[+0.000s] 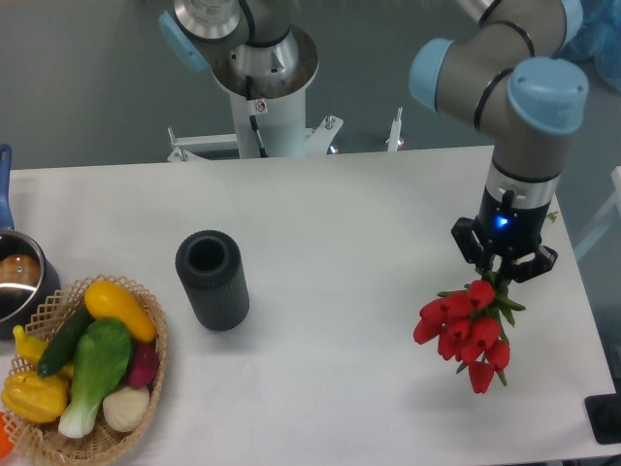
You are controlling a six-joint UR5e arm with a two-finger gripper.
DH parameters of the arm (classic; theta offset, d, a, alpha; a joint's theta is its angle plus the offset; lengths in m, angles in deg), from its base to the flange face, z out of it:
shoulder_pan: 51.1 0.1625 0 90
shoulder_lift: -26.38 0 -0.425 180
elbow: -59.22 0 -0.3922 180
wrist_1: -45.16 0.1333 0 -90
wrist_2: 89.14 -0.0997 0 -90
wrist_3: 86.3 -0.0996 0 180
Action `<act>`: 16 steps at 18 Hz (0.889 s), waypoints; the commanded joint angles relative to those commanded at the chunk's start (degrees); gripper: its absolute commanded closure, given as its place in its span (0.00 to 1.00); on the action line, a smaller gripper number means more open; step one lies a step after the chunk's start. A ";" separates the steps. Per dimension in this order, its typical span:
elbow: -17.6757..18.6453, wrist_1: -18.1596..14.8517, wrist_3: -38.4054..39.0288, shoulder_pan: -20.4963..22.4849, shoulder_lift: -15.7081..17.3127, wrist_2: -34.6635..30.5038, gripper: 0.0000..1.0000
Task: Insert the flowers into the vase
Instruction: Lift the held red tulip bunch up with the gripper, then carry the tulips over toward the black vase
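The gripper hangs over the right side of the white table, pointing down, with a small blue light glowing on its wrist. Its jaws pinch the green stems at the top of the flowers, a bunch of red tulip heads that hangs below the fingers and fans out down and to the left. Some green leaves show between the red heads and at the right edge of the bunch. A faint shadow lies on the table under the bunch; whether the lowest heads touch the surface cannot be told.

The vase stands upright well to the left of the flowers, on the left half of the table, dark and ribbed, its round mouth open toward the camera. Nothing is in it.

Near the left edge, a wicker basket holds vegetables in yellow, green, white and purple. Just beyond it, at the far left, sits a shiny metal pot with a blue handle.
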 joint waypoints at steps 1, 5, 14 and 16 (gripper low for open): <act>0.09 0.09 1.06 0.70 0.44 0.62 1.00; 0.09 0.53 1.68 0.80 0.89 11.57 1.00; 5.62 2.20 3.70 2.73 5.89 30.15 1.00; 6.41 2.29 4.05 2.64 6.42 32.60 1.00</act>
